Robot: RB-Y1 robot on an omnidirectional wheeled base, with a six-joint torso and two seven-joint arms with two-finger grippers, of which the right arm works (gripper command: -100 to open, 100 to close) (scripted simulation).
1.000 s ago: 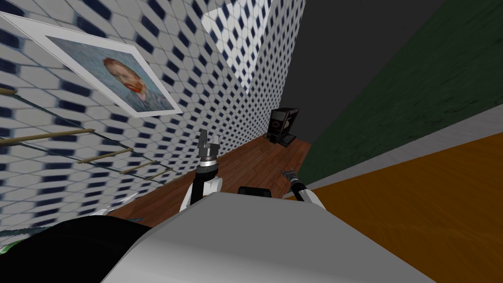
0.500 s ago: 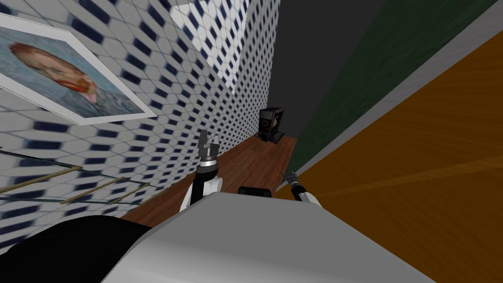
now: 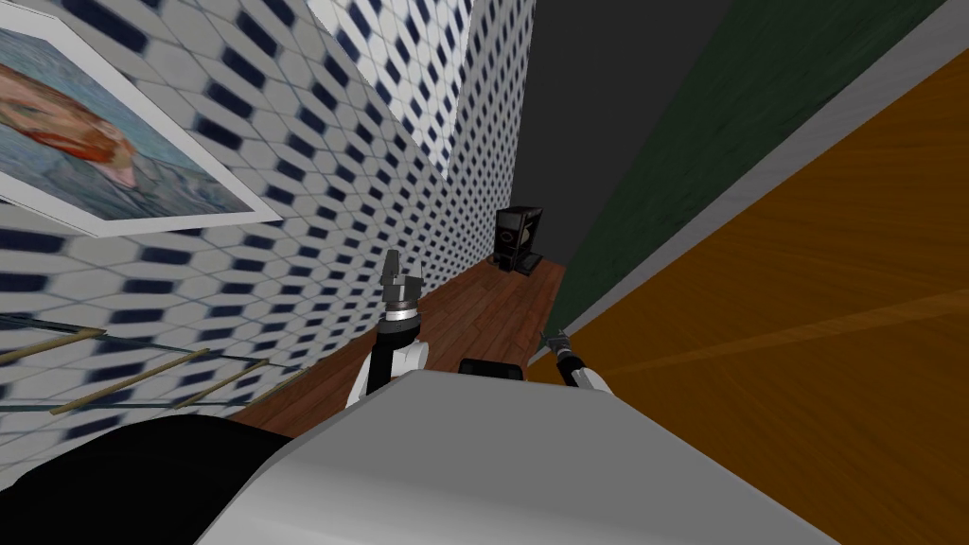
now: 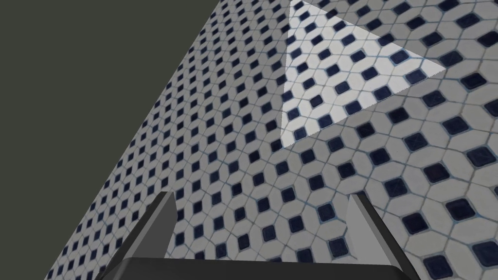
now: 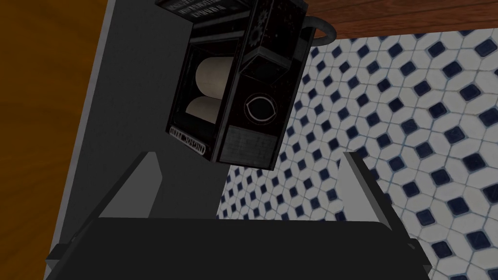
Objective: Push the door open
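Head view has swung as I close in, orange door now looming just beside the right gripper, spread empty like the left gripper, so push contact looks near.

The dark left end effector stands raised, grey fingers apart. The dark right end effector reaches forward lower down, its fingers also apart.

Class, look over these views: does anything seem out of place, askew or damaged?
One thing: a black press-like machine stands on the wooden floor in the far corner beside the tiled wall, an odd spot for it. The framed portrait slants only with the camera. No damage or spill shows.
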